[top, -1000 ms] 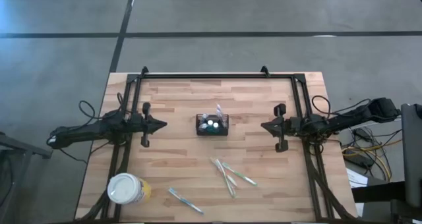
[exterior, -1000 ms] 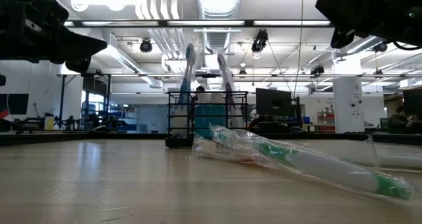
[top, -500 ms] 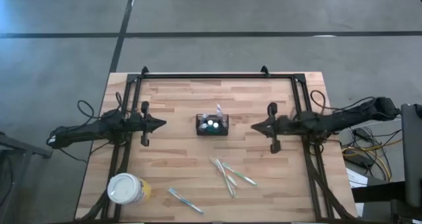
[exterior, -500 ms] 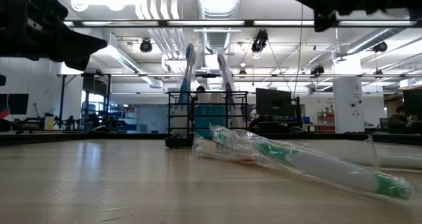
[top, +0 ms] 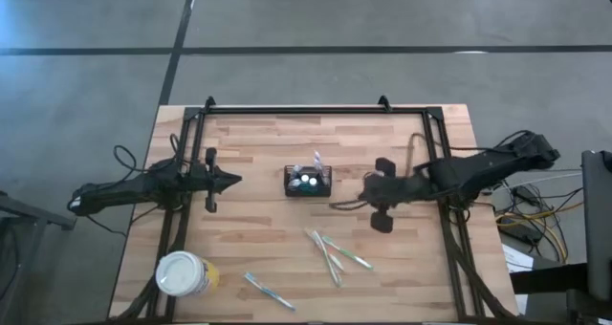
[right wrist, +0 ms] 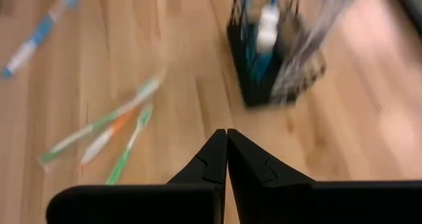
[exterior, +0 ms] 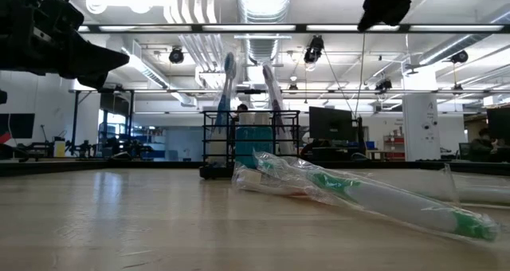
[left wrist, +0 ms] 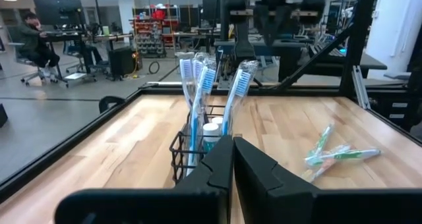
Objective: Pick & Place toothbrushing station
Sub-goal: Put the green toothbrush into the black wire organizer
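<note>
My right gripper (top: 364, 197) hangs just beside the black wire caddy (top: 308, 182), fingers pressed together and holding nothing — I judge it is lining up. My left gripper (top: 236, 182), also pinched together, waits on the caddy's far side.

Bright overhead lighting; right wrist view motion-blurred.

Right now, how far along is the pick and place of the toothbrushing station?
Early. Done: nothing visible; the toothbrushing station stands mid-table with brushes upright in it, untouched. In hand: the right gripper, fingers shut and empty, is stretched out close beside it. The left gripper waits on the other side, shut. Left: open the fingers, grasp, lift and place. Loose toothbrushes and the cup lie nearer the front edge.
</note>
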### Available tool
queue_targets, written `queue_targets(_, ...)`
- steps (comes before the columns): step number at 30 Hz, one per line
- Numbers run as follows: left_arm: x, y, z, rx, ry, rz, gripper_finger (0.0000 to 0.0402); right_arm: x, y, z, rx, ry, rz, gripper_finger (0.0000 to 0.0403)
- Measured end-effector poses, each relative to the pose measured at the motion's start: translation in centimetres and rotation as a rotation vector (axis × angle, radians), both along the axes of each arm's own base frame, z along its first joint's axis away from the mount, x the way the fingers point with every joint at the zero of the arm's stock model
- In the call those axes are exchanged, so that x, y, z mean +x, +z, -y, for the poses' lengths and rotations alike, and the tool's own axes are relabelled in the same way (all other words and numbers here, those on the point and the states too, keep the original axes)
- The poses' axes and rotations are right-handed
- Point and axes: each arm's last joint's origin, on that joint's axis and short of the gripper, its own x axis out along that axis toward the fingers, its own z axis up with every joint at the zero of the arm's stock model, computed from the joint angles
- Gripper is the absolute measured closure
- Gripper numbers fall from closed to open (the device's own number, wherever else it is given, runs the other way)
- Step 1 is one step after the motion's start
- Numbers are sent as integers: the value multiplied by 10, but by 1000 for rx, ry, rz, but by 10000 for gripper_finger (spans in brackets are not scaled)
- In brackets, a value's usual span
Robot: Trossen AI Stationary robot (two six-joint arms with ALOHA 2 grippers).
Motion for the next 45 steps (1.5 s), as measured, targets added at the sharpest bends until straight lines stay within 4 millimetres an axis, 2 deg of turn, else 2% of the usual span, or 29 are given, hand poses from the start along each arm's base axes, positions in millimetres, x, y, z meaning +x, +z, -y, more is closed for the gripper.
queue_targets(3,0,0,0,0,0,1,384,16,-7,-13,18,-29,-123,394)
queue_targets(10,0,0,0,11,0,0,387,57,-54,-50,116,12,-342,386)
queue_targets(17,0,0,0,6,0,0,387,78,-109,-88,205,87,-508,308)
queue_targets(21,0,0,0,3,0,2,388,83,-124,-95,203,83,-530,250)
queue_targets(25,0,-1,0,-13,-1,1,387,88,-130,-96,197,57,-497,200)
queue_targets(31,0,-1,0,-17,-2,0,390,91,-151,-97,158,34,-544,160)
queue_targets(38,0,-1,0,-18,-3,-1,389,94,-175,-99,125,25,-598,163)
queue_targets(41,0,-1,0,-19,-3,-1,388,94,-176,-98,123,28,-603,185)
queue_targets(45,0,-1,0,-28,-3,-1,388,93,-173,-98,125,33,-599,236)
